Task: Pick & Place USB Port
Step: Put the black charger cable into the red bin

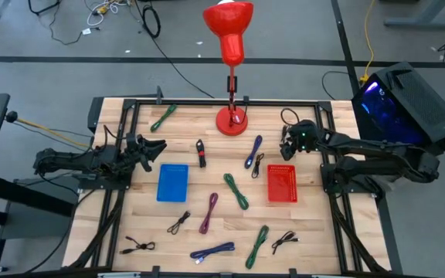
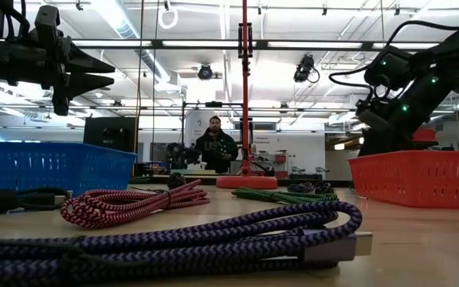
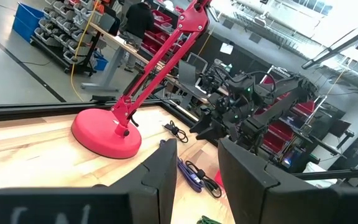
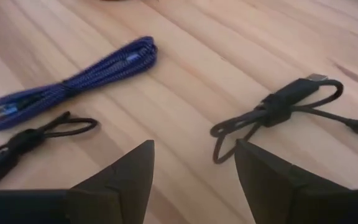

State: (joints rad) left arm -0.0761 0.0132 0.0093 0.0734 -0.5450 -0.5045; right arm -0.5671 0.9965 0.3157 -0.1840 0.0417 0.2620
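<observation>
Lamp behind, 2 baskets mid-table, cables between

wooden table, blue tray, red tray, red lamp, scattered cables, left hand, right hand

A grey floor surrounds the wooden table, with loose cables lying on it beyond the table's far edge. Behind the table, a person stands under bright ceiling lights; red and grey storage bins line shelving.
</observation>
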